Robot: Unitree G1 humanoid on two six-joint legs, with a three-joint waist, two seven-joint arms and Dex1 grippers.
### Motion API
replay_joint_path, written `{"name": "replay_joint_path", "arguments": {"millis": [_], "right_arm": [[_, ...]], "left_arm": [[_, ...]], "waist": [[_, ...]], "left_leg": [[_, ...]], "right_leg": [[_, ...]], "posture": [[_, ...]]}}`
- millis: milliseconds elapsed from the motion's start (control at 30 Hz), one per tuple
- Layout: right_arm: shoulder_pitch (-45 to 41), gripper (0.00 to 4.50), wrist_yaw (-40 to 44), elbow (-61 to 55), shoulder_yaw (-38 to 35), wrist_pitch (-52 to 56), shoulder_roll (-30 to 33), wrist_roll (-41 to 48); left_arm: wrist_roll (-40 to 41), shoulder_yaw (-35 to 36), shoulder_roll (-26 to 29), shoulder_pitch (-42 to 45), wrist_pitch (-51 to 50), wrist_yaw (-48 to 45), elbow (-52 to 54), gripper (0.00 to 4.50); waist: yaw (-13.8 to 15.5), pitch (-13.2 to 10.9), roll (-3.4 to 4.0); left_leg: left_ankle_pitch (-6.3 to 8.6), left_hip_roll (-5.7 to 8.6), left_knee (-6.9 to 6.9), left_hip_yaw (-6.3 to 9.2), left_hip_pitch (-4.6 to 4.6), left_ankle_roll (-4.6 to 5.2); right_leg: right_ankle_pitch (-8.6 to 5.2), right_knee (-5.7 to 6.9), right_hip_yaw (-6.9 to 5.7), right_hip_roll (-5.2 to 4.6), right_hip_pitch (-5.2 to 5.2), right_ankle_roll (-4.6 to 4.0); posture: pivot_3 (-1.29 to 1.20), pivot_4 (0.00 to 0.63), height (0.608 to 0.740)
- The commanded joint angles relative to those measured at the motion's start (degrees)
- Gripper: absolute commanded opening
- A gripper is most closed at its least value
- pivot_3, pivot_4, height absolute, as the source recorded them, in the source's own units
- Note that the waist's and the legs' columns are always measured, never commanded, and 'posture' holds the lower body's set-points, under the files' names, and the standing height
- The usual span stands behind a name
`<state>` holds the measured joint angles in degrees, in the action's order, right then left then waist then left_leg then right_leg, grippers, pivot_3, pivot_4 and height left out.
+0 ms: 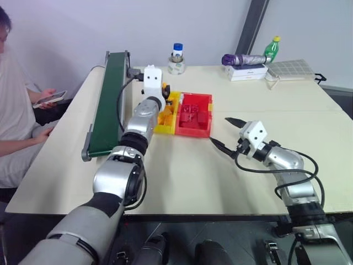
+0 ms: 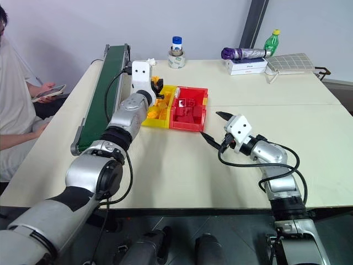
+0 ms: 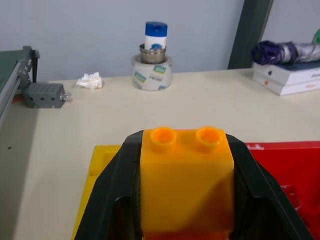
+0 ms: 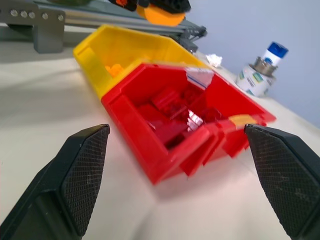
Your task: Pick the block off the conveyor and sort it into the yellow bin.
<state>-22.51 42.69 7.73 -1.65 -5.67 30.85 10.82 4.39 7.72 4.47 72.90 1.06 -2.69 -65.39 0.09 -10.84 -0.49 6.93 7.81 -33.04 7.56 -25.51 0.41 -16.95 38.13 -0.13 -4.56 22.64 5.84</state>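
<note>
I am looking down over a wide cream table (image 1: 182,176). The conveyor (image 1: 110,99), a long dark green belt, is running along the table's left edge toward the far side. Near the table's middle, the yellow bin (image 2: 150,122) is sitting joined to a red bin (image 2: 189,116) on its right; the red one is holding red blocks. At the far edge a roll of tape (image 3: 152,76) is standing with a small bottle on top, and a person (image 1: 14,99) is sitting off the left edge, holding a phone.

My left gripper (image 3: 182,200) is reaching out level above the yellow bin, just past its near wall. Its two black fingers are clamped on the sides of the block (image 3: 186,182), a yellow-orange brick with two studs facing up. The block is sitting squarely between the fingers, clear of the belt and above the bin.

To do this step well, I judge that I should be centring the block over the yellow bin's floor, keeping away from the shared wall with the red bin, lowering a little, and only then letting go.

My right gripper (image 1: 227,134) is hovering just right of the red bin's near corner, fingers spread wide, holding and touching nothing.
</note>
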Motion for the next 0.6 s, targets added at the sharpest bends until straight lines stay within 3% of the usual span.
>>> {"name": "replay_joint_path", "arguments": {"millis": [33,100,133,300,433,600], "right_arm": [[0.5,4.50,-0.9,-4.2,-2.2,0.4,1.0,0.7],[0.9,4.50,-1.0,-4.8,-2.2,0.7,1.0,0.7],[1.0,4.50,-1.1,-4.9,-2.2,0.9,1.0,0.7],[0.5,4.50,-1.0,-4.7,-2.0,1.1,0.9,0.6],[0.5,4.50,-0.5,-4.1,-2.0,0.6,1.0,0.7],[-0.4,4.50,0.2,-1.9,-1.8,-0.6,0.7,0.6]], "left_arm": [[-1.0,0.1,1.1,2.4,2.7,1.3,-1.4,3.25],[-0.5,0.4,1.0,2.5,4.4,-0.7,-1.5,4.28],[0.0,0.7,1.0,2.5,4.9,-1.4,-1.3,4.42],[3.7,2.3,2.2,-0.2,6.2,-8.9,6.5,4.42],[9.1,0.7,5.6,-11.7,-5.9,-18.8,31.5,4.42],[15.7,-0.2,15.3,-29.6,-23.6,-25.9,63.4,4.42]], "waist": [[0.0,0.0,0.00],[0.1,0.0,0.00],[0.1,0.0,0.00],[0.1,0.0,0.00],[-1.1,0.0,0.02],[-2.4,0.0,0.06]], "left_leg": [[0.00,0.00,0.00,0.00,0.00,0.00],[0.00,0.00,-0.01,0.00,0.00,0.00],[0.00,0.00,-0.01,0.00,-0.01,0.00],[-0.01,0.02,-0.02,0.00,-0.01,0.02],[-0.01,0.00,0.04,0.00,0.01,0.02],[-0.04,-0.06,0.10,0.00,0.08,0.05]], "right_leg": [[0.00,0.00,0.00,0.00,0.00,0.00],[0.00,0.00,0.00,0.00,-0.01,0.01],[0.00,0.00,0.00,0.00,-0.01,0.01],[0.01,0.00,-0.01,0.00,-0.01,0.01],[0.01,-0.01,0.00,0.00,-0.01,0.01],[0.00,0.09,0.12,0.05,0.03,-0.04]], "posture": [[0.00,0.150,0.740],[0.00,0.150,0.740],[0.00,0.150,0.740],[0.00,0.150,0.740],[0.00,0.150,0.740],[0.00,0.150,0.740]]}}
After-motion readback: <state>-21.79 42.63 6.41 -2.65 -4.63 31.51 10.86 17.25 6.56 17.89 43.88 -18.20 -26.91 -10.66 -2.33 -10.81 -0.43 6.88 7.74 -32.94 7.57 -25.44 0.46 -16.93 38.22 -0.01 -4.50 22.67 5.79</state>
